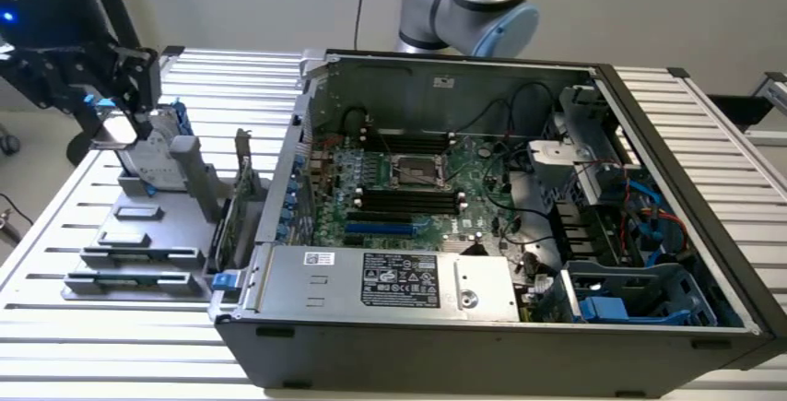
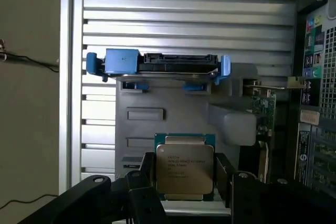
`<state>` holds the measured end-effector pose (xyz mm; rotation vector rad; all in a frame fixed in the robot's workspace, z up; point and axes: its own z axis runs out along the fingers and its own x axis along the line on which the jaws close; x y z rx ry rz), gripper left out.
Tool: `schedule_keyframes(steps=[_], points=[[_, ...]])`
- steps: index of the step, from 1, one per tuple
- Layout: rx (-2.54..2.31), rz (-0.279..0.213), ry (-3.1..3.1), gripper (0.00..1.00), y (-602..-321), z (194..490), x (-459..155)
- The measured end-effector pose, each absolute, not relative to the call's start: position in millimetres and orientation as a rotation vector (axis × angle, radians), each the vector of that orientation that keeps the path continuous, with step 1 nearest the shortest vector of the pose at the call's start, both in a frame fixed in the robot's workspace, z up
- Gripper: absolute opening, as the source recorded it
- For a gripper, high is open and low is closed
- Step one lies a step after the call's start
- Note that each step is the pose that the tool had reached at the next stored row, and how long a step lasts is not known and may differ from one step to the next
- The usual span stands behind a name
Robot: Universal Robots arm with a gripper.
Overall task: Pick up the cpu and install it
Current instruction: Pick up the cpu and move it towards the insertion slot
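The cpu point(image 2: 185, 167), a small square chip with a silver-grey lid and green edge, sits between my gripper's point(image 2: 186, 182) two black fingers point(image 2: 147, 178), which press on its opposite sides. In the exterior view my gripper point(image 1: 118, 135) hangs at the far left with the cpu point(image 1: 117, 130) in it, above the grey parts holder point(image 1: 172, 226). The open computer case point(image 1: 492, 327) lies to the exterior view's right. Its motherboard's bare cpu socket point(image 1: 423, 172) sits between the black memory slots.
A silver hard drive with blue brackets point(image 2: 157, 64) stands upright in the holder just beyond the cpu. Expansion cards point(image 1: 240, 198) stand between the holder and the case wall. Everything rests on a slatted metal table point(image 1: 74, 327). Cables and drive cages fill the case's right side.
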<state>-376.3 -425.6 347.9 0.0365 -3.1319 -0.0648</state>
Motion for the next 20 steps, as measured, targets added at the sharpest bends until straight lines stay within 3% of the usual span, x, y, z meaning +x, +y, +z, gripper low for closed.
schedule_keyframes(steps=[10, 20], points=[[0.038, -0.069, -3.119, 0.55, -426, 390, -331], [0.038, -0.073, -3.114, 0.55, -426, 401, -285]])
